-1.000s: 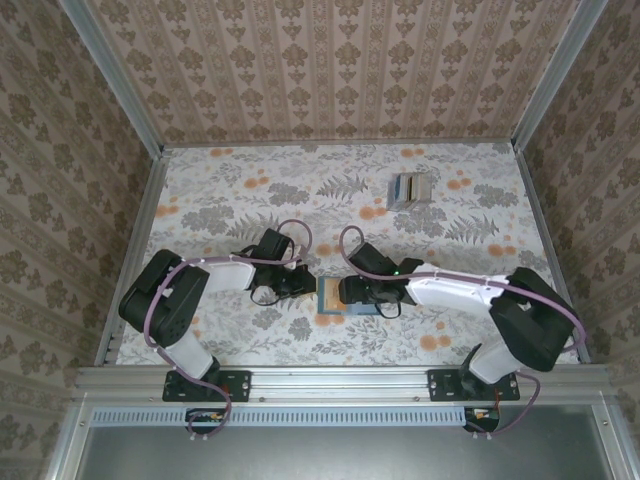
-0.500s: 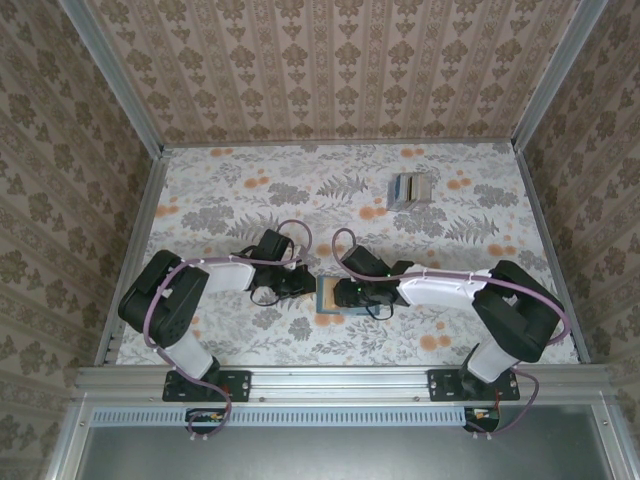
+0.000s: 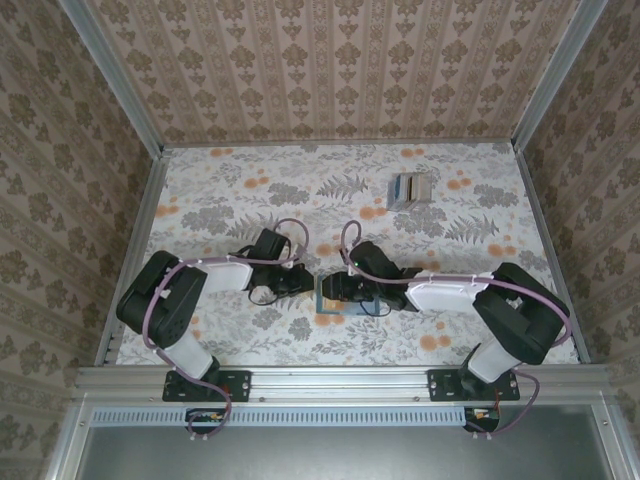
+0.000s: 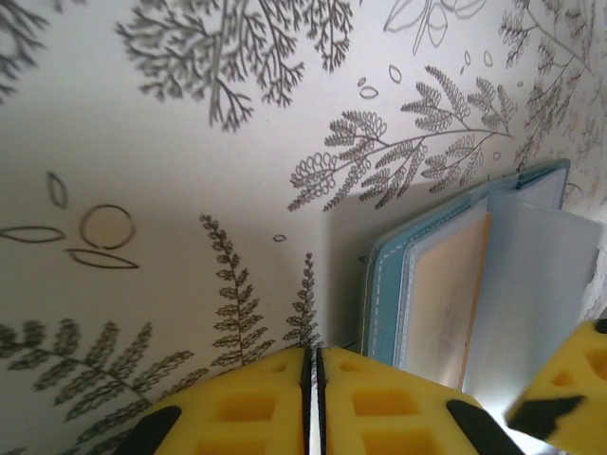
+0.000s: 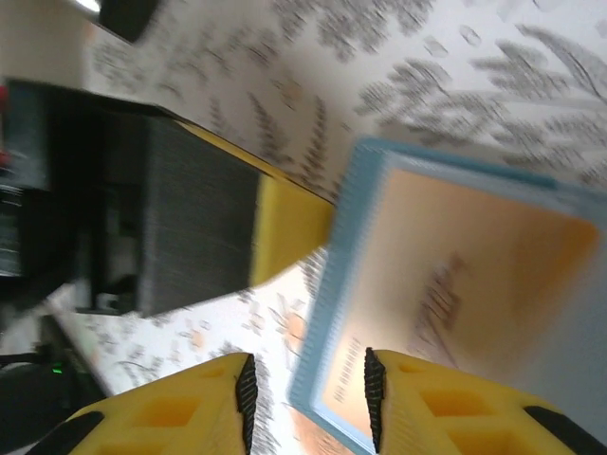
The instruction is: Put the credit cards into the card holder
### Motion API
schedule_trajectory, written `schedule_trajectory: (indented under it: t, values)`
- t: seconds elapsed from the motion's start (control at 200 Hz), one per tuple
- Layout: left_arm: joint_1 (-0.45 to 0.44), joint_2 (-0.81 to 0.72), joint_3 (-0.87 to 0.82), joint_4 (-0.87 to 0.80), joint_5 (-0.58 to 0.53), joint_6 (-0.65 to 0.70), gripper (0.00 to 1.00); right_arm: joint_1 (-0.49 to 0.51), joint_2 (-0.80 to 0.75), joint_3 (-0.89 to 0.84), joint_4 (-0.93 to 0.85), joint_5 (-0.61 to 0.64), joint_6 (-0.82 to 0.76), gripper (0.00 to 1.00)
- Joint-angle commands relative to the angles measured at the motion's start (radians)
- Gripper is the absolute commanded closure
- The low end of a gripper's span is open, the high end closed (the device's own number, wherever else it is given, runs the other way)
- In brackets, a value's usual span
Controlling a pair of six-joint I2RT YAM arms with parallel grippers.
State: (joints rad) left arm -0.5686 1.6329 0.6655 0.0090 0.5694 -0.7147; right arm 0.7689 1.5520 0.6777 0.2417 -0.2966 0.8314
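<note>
Left wrist view: left pincer (image 4: 311, 372) nearly closed, lower centre, beside the open card holder (image 4: 455, 284). Right wrist view: right pincer (image 5: 308, 384) partly open over the card holder's lower-left edge.

Right end effector (image 5: 306, 393) seems shifted leftward over the card holder (image 4: 455, 284).
</note>
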Motion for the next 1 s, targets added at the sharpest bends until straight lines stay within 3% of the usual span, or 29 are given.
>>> schedule_trajectory:
  t: [0.0, 0.12, 0.285, 0.63, 0.87, 0.995]
  values:
    - [0.012, -0.029, -0.012, 0.006, 0.007, 0.004, 0.86, -0.016, -0.092, 0.022, -0.069, 0.038, 0.009, 0.48]
    - [0.012, -0.024, -0.011, 0.016, 0.009, 0.004, 0.86, -0.018, -0.22, 0.036, -0.358, 0.183, -0.045, 0.42]
    - [0.01, -0.021, -0.02, 0.028, 0.012, -0.002, 0.86, -0.02, -0.301, -0.018, -0.469, 0.202, 0.019, 0.39]
    - [0.009, -0.01, -0.02, 0.028, 0.016, 0.001, 0.87, -0.02, -0.32, -0.109, -0.448, 0.245, 0.089, 0.35]
    - [0.007, -0.008, -0.021, 0.029, 0.008, -0.003, 0.86, -0.022, -0.219, -0.106, -0.301, 0.131, 0.098, 0.35]
    - [0.007, -0.006, -0.024, 0.043, 0.012, -0.01, 0.85, -0.021, -0.211, -0.103, -0.174, 0.056, 0.059, 0.41]
